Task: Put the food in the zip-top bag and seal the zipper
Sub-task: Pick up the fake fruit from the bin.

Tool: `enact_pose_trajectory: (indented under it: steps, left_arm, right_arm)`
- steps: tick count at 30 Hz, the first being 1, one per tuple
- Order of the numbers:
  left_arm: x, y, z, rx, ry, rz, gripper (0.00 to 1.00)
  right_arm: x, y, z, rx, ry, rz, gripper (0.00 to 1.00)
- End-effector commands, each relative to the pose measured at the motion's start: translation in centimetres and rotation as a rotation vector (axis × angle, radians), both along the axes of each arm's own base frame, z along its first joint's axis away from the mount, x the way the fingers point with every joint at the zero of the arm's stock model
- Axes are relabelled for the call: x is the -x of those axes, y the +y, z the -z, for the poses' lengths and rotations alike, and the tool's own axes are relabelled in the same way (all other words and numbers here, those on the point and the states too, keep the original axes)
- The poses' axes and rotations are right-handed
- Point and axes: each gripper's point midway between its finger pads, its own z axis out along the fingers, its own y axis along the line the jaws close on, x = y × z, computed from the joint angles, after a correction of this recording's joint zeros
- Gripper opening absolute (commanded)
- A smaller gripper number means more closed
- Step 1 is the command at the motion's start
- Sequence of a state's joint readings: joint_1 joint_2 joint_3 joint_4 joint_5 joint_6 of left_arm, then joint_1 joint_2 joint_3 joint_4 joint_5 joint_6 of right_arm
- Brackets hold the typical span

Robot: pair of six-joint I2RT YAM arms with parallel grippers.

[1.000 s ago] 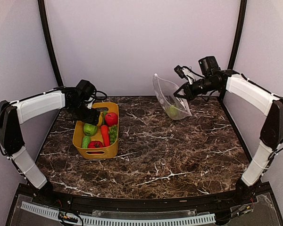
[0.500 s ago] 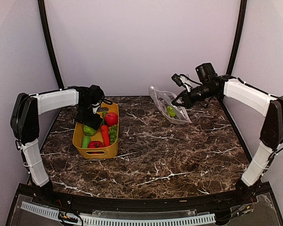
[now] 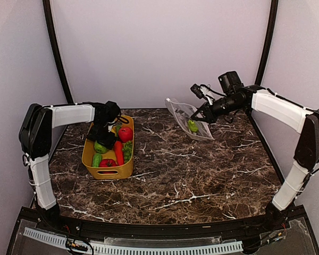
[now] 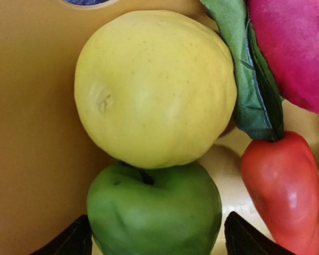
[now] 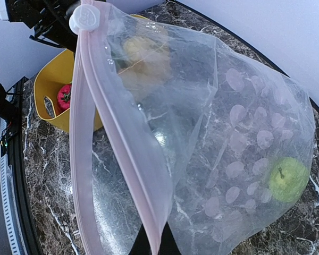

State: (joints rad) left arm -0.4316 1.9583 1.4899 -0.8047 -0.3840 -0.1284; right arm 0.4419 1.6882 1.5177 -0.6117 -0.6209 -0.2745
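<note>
Left gripper (image 4: 158,240): we see it spread wide and grasping nothing, its tips flanking the green apple (image 4: 154,207) in the yellow basket (image 4: 32,133).
Right gripper (image 3: 203,113): clenched on the zip-top bag (image 5: 212,138) at its mouth edge, holding it off the desk (image 3: 202,180) just right of centre.
Food: one green fruit (image 5: 288,178) lies in the bag's low corner. The rest sits in the basket, including the yellow lemon (image 4: 154,87), the carrot (image 4: 282,186) and a red apple (image 4: 297,48).
Zipper (image 5: 117,138): unsealed, with its slider (image 5: 84,18) at one end.
Risk, pick: we judge the lemon touches the green apple, so closing here could pinch both or squirt the glossy apple aside.
Risk, bag: held by one edge only, the mouth sags nearly flat. A dropped fruit could hit the zipper strip and roll onto the desk, or the green fruit could slide out if the bag tips further.
Change, left: the arm has come down into the basket and now sits over the green apple.
Change, right: the bag has shifted left and lower and lies flatter.
</note>
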Motion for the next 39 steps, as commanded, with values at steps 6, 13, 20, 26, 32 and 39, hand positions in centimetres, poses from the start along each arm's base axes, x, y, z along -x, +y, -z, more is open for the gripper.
enact_pose_trajectory:
  steps: [6,13,20,26,32,39]
  left_arm:
    - [-0.6,-0.2,1.0,0.014,-0.012,-0.011,0.81]
    - [-0.5,0.0,0.7,0.008,-0.012,-0.014,0.71]
    - [0.0,-0.2,-0.9,0.041,-0.033,-0.019,0.65]
    - [0.7,-0.7,-6.2,0.146,-0.138,-0.04,0.6]
    - [1.6,-4.8,-12.7,0.397,-0.274,0.055,0.57]
    - [7.0,-18.4,-23.1,0.769,-0.564,0.592,0.54]
  right_arm:
    - [0.6,0.7,-0.3,-0.005,-0.03,-0.024,0.0]
    - [0.5,0.8,0.1,0.002,-0.025,-0.026,0.0]
    - [0.3,0.9,0.8,0.013,-0.016,-0.024,0.0]
    - [0.3,1.0,0.9,0.011,-0.004,-0.022,0.0]
    - [0.0,1.0,1.0,0.016,0.0,-0.006,0.0]
    - [-0.7,1.4,1.6,0.026,0.034,0.015,0.0]
